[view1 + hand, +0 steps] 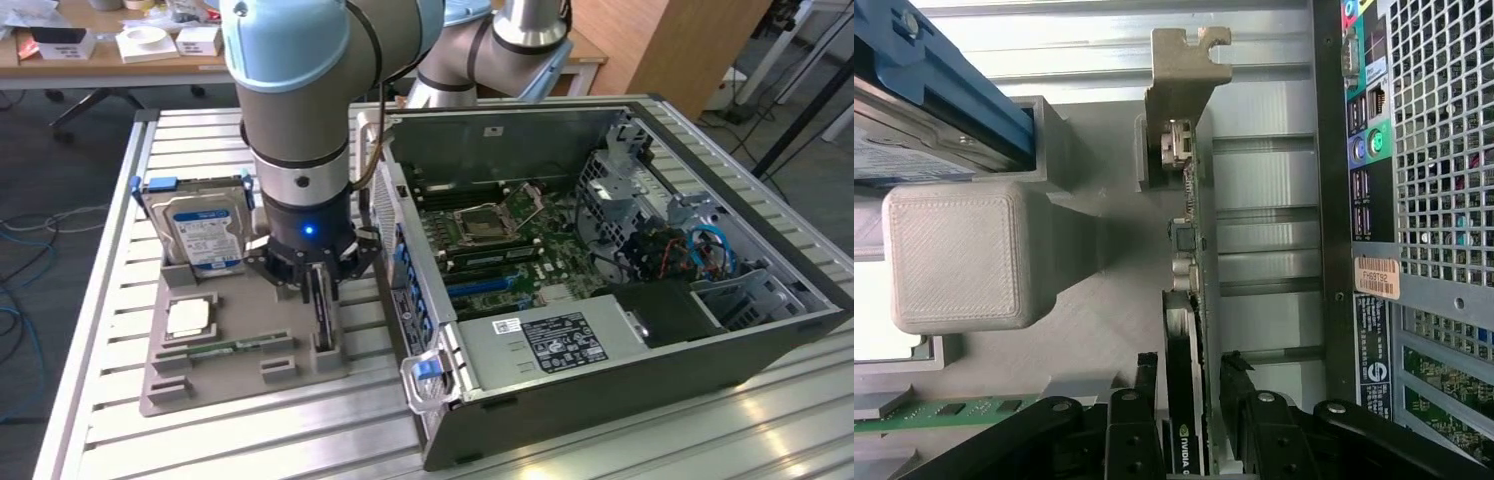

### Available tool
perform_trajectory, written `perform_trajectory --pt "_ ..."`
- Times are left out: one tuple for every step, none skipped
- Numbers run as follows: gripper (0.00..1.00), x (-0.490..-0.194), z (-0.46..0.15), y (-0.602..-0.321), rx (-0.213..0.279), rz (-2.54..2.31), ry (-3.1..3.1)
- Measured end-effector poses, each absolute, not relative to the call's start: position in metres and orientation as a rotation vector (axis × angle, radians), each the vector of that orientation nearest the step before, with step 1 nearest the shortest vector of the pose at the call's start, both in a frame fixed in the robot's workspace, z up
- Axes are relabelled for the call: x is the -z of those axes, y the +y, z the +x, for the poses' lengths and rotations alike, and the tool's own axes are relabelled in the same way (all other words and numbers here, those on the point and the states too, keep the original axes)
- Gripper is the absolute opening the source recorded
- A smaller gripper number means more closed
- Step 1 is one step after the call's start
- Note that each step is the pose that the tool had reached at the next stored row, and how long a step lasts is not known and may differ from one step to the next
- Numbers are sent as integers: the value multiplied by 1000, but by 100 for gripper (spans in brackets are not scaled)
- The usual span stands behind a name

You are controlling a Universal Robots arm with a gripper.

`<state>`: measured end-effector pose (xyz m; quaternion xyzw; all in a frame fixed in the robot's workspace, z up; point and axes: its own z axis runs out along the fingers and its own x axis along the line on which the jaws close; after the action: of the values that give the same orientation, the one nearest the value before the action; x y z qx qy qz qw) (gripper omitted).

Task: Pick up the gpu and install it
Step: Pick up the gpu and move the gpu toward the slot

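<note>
The gpu (1189, 290) stands on its edge in a slot of the grey holder tray (200, 390), with its grey metal bracket (1184, 70) at the far end. In the exterior view the gpu (322, 315) is a thin dark card just to the left of the open computer case (747, 350). My gripper (320, 280) comes straight down over it. In the wrist view the gripper (1189, 365) has one black finger beside each flat face of the card, but neither finger is pressed against it yet. The card still sits in its slot.
The tray also holds a silver hard drive with a blue label (200, 235), a square chip (190, 318) and a green RAM stick (234, 347). The case's rear panel (1434, 200) is close beside the card. The motherboard (507, 240) lies exposed inside the case.
</note>
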<state>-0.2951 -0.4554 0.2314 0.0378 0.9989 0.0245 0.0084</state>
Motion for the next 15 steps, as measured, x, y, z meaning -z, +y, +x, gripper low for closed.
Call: perform_trajectory --pt "39 -231 -295 -455 -76 118 3122" --pt "39 -231 -295 -455 -76 118 3122" --pt "39 -231 -295 -455 -77 118 3122" --pt "39 -231 -295 -455 -77 118 3122" --pt "37 -231 -294 -455 -77 118 3122" --pt "37 -231 -294 -455 -77 118 3122" --pt "31 -231 -294 -455 -76 118 3122" --pt "27 -231 -294 -455 -76 118 3122" --pt "27 -231 -294 -455 -77 118 3122" --pt "27 -231 -294 -455 -76 118 3122" --pt "27 -231 -294 -455 -77 118 3122" --pt "27 -231 -294 -455 -76 118 3122" --pt "27 -231 -294 -455 -76 118 3122" --pt "27 -231 -294 -455 -76 118 3122" --pt "27 -231 -294 -455 -76 118 3122"
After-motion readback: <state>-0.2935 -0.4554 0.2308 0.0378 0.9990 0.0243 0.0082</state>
